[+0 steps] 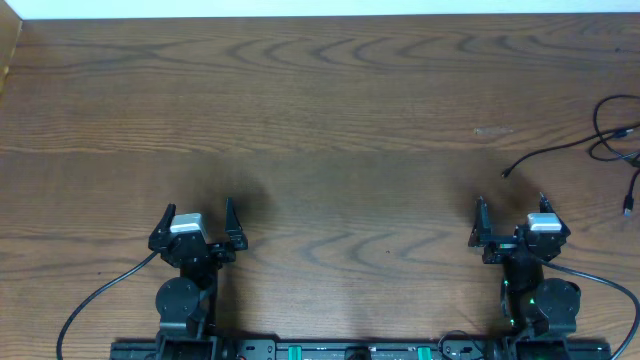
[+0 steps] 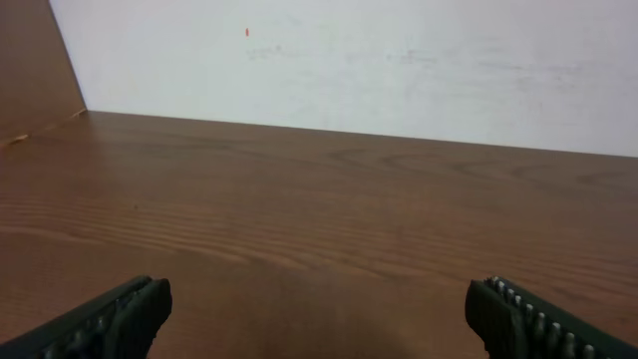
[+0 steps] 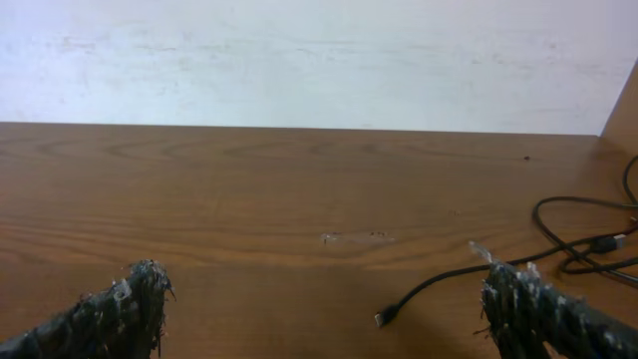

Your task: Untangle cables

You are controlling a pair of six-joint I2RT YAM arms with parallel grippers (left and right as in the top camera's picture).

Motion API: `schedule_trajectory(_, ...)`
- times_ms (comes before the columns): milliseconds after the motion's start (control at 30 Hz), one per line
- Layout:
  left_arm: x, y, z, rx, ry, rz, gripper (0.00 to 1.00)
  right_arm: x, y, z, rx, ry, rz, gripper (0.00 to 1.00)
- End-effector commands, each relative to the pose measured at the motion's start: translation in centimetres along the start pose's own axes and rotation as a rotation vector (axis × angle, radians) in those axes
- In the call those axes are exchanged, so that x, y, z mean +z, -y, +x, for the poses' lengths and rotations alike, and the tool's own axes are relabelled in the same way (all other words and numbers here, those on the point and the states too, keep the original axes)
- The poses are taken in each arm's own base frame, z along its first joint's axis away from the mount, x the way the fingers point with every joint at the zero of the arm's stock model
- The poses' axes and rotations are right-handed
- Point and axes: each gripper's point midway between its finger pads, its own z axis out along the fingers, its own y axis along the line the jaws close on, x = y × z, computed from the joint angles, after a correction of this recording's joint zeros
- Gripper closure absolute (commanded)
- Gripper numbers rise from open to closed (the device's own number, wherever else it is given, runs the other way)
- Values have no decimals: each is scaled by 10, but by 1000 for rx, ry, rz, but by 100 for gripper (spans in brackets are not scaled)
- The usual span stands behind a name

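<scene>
Cables (image 1: pixel 560 150) sit at the far right edge of the table (image 1: pixel 320 100), thin dark cords looping together and running out of the overhead shot, so you can't see the whole bundle. One strand trails left out of the loops and ends in a small plug (image 1: pixel 505 173), lying flat just ahead of the right gripper (image 1: pixel 511 210) and not touching it. A second plug end (image 1: pixel 627 208) lies near the right border. In the right wrist view you get the same cables (image 3: pixel 558 244) at the right, with that plug (image 3: pixel 382 318) on the wood between the two fingers but ahead of them. Right gripper (image 3: pixel 324 289) has its jaws wide apart and holds nothing; its fingertips (image 3: pixel 145 289) look rough with pale flecks. There is a faint pale scuff (image 3: pixel 354 237) on the wood, ahead of the gripper and left of the loops. Left gripper (image 1: pixel 198 210) is well apart from the cables, at the near left of the table. Its jaws are spread wide too, and it holds nothing. In the left wrist view you see the left gripper (image 2: pixel 319 299) over bare wood, with a white wall (image 2: pixel 399 70) behind. Both arms are held raised at the near edge.
</scene>
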Motion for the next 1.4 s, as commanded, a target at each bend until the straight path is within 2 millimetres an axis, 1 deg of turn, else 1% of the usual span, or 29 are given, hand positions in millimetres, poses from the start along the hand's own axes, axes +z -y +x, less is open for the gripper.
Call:
schedule_trajectory(0,1,-3,18,12,-52,-11,0,0,0,0,18,3,-1,1)
schedule_trajectory(133,1,-3,18,12,-52,-10,0,0,2,0,18,3,5,1)
schedule_trajectory(433,1,-3,18,12,-52,-10,0,-1,13,0,22,4,51,1)
schedule_trajectory(1367,1,-3,18,12,-52,-10,0,-1,11,0,21,3,43,1)
